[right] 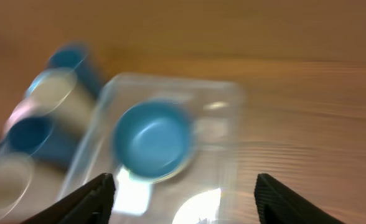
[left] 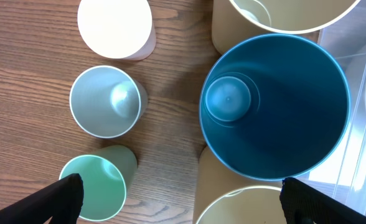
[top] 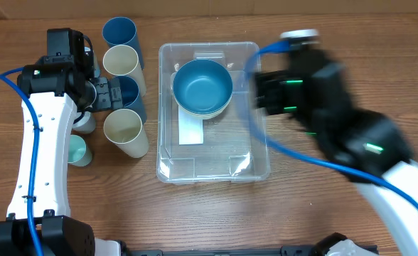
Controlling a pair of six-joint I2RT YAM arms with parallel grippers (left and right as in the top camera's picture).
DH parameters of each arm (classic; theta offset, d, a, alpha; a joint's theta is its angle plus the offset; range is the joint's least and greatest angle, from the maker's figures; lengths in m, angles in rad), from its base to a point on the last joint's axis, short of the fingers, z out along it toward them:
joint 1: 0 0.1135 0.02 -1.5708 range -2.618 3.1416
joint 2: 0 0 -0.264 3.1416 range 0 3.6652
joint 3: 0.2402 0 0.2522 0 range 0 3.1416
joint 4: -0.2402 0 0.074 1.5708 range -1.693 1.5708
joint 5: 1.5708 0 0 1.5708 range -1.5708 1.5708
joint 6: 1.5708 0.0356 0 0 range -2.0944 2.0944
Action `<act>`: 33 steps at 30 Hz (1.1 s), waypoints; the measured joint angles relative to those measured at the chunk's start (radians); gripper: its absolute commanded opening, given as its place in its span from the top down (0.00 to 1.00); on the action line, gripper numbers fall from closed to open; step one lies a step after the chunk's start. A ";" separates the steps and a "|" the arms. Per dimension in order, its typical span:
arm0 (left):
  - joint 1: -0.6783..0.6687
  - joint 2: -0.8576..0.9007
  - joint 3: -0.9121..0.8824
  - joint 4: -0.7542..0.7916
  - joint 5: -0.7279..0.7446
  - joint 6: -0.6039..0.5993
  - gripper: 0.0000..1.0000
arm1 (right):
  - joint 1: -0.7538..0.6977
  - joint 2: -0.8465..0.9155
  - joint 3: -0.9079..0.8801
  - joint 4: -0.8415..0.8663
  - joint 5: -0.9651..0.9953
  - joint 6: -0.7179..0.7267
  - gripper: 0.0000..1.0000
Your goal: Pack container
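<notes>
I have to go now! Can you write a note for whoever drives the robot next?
Left claw: open, empty, over the blue cup left of the container.
Right claw: open, empty, blurred, beside the container's right side.
Done: blue bowl, nested in a cream bowl, sits in the container's far end.
Left: cups on the table, likely to pack next.
</notes>
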 measured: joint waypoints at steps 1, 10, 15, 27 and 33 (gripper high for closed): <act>0.000 0.000 0.000 0.000 0.000 0.000 0.00 | -0.058 -0.027 0.000 -0.010 0.013 0.011 0.10; 0.000 0.000 0.000 0.080 0.000 0.000 0.00 | -0.605 -0.075 0.000 -0.148 -0.061 0.101 0.00; 0.000 0.000 0.000 0.070 0.023 -0.006 0.00 | -0.819 -0.002 0.000 -0.225 -0.189 0.114 0.00; 0.014 0.002 0.025 0.018 0.137 -0.025 0.00 | -0.952 0.240 0.000 -0.280 -0.307 0.117 0.00; 0.117 0.008 0.216 -0.022 0.185 -0.024 0.00 | -0.952 0.253 0.000 -0.280 -0.317 0.117 0.00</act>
